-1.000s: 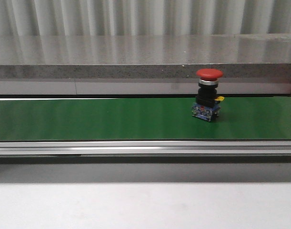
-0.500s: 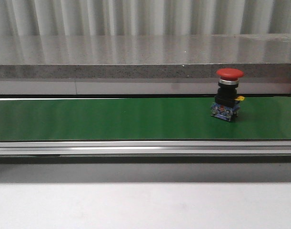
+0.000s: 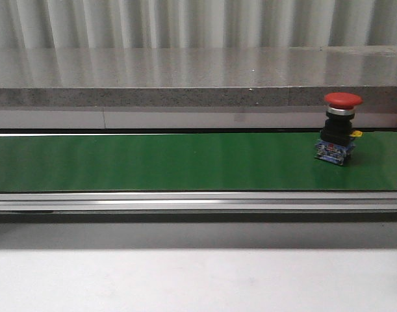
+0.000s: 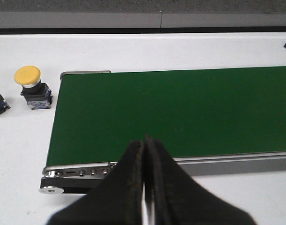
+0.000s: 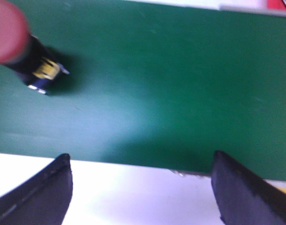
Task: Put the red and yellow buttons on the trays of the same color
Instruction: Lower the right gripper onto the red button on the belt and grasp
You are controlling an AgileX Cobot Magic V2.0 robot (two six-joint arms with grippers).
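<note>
right gripper (image 5: 140,187): jaws wide apart, holding nothing, hanging over the near edge of the belt (image 5: 157,84).
left gripper (image 4: 144,187): jaws pressed together, nothing between them, hanging by the belt's near edge close to its end.
red button (image 3: 342,129): upright on the belt, near its right end in the front view; cap up, long axis vertical.
button vs right jaws: in the right wrist view the red button lies off to one side of the open jaws and further across the belt, not between the fingers; blurred there.
nearer arm: right, by judgement; the red button shows in its wrist view only.
yellow button (image 4: 33,87): upright on the white table (image 4: 21,150), just beside the belt's end, seen in the left wrist view.
trays: none clearly seen.
change: red button has ridden steadily rightward along the belt over the last second; it stayed upright.
</note>
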